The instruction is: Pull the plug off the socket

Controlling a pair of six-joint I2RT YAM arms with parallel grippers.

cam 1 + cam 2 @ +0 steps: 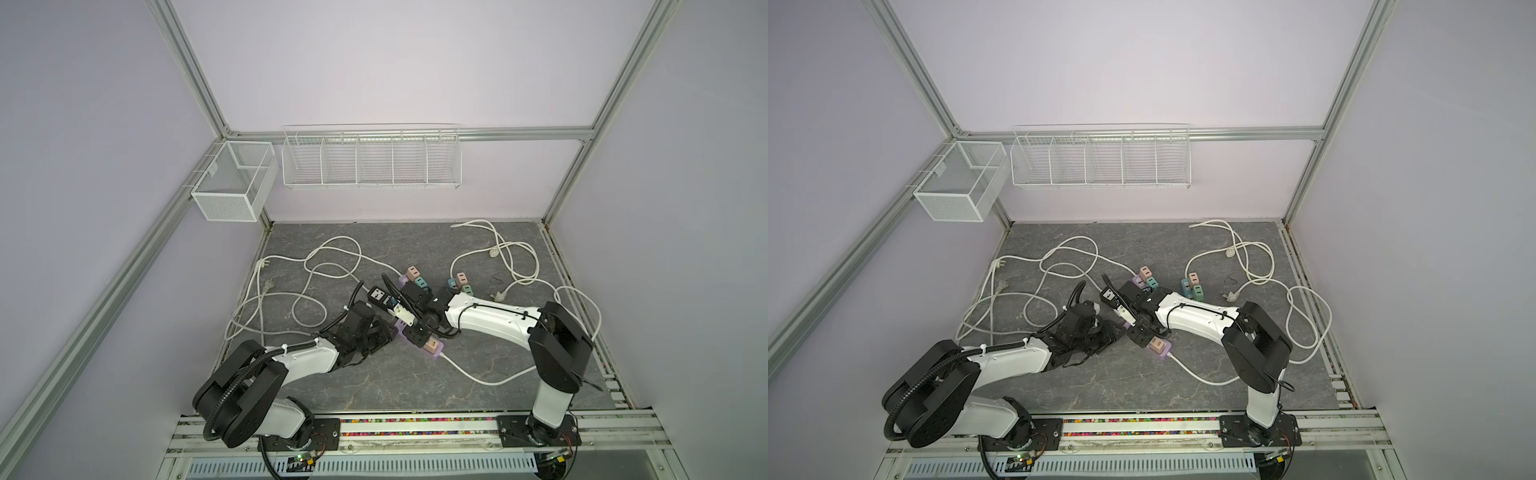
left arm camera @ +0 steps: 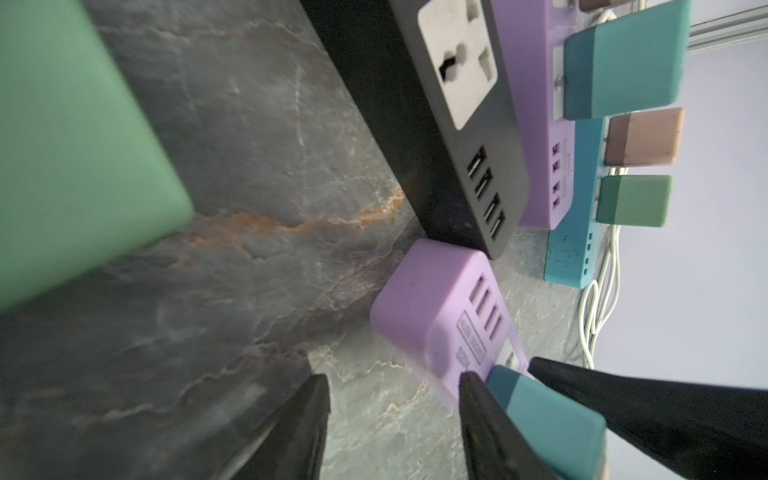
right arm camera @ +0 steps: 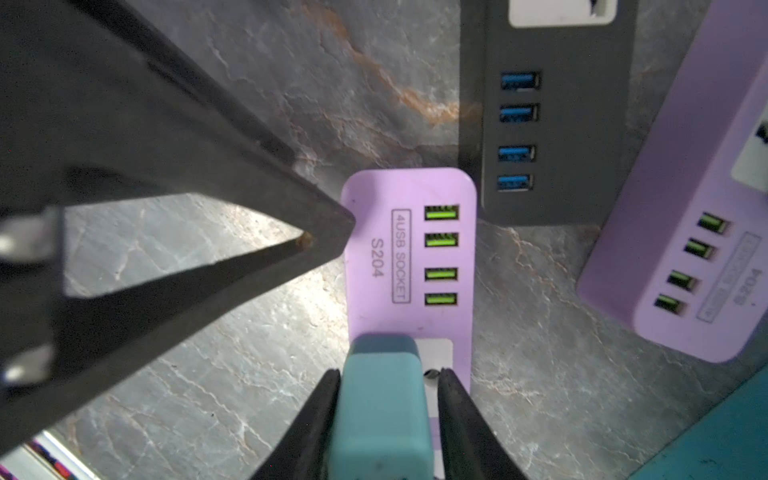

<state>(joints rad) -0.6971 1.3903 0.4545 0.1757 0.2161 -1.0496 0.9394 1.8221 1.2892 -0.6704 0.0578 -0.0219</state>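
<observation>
Teal plug point(image 3: 380, 399) is seen seated in the purple strip point(image 3: 409, 257), between the fingers point(image 3: 316, 424) of the right gripper point(image 3: 388, 374). Jaws are set narrow. One finger is pressed on the plug, and a sliver of white socket face is seen beside the other, so a firm grip cannot be confirmed. Left gripper point(image 1: 388, 332) finger point(image 3: 208, 145) is laid against the strip's side edge, ahead of the right fingertips. Its spread cannot be told.
</observation>
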